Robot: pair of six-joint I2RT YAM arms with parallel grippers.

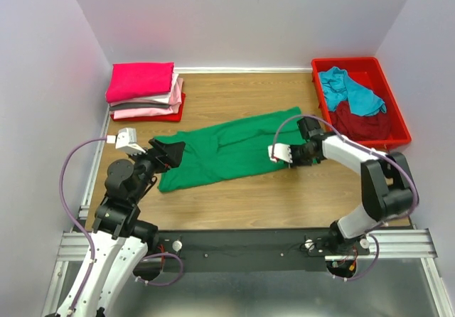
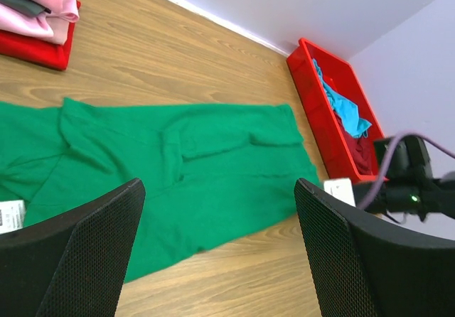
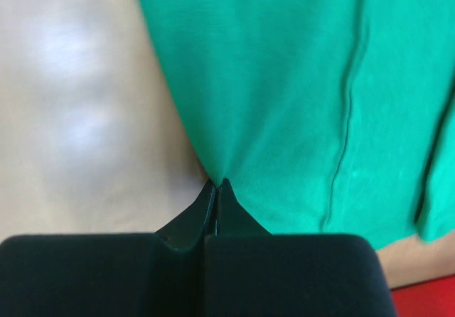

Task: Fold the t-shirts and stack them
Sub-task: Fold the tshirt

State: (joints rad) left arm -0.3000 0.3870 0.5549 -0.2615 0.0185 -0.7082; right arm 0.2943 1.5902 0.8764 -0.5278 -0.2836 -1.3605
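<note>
the bright green t-shirt (image 1: 234, 150) lies spread flat on the middle of the wooden surface (image 1: 234, 203). its long axis runs from 8 o'clock to 2 o'clock in the top view. the right jaws are pinched tight on its near edge, toward the 3 o'clock side. the left jaws gape wide with nothing in them, high over the 8 o'clock end, so each arm is nearest its own end. the folded stack (image 1: 146, 89) sits at 10 o'clock and the red bin (image 1: 355, 62) at 2 o'clock.
</note>
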